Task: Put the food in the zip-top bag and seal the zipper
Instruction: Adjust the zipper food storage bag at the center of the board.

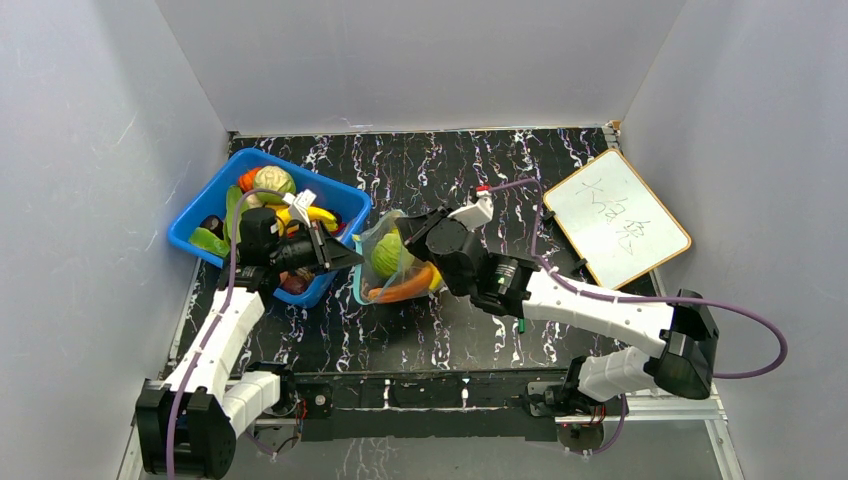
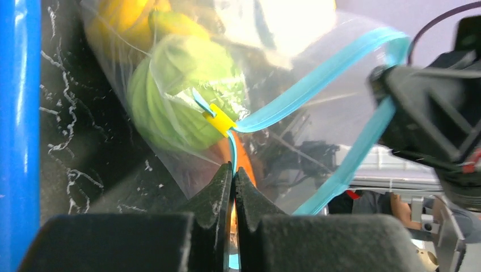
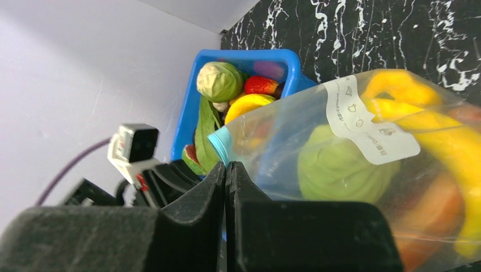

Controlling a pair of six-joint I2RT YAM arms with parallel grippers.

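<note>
The clear zip-top bag (image 1: 397, 268) lies mid-table beside the bin, held between both arms. Inside it are food pieces: a green cabbage-like one (image 2: 181, 96), yellow bananas (image 3: 422, 116) and an orange piece (image 1: 405, 288). My left gripper (image 2: 233, 171) is shut on the teal zipper (image 2: 317, 79) just below its yellow slider (image 2: 220, 120); beyond the slider the two strips spread apart, so the mouth is open. My right gripper (image 3: 227, 165) is shut on the bag's teal edge at the opposite end. From above, the left gripper (image 1: 352, 258) and the right gripper (image 1: 404, 232) flank the bag.
A blue bin (image 1: 216, 193) at the back left holds more food, including a pale cabbage (image 3: 220, 81) and a red piece (image 3: 261, 85). Its wall (image 2: 20, 113) stands close to my left gripper. A whiteboard (image 1: 615, 215) lies at the back right.
</note>
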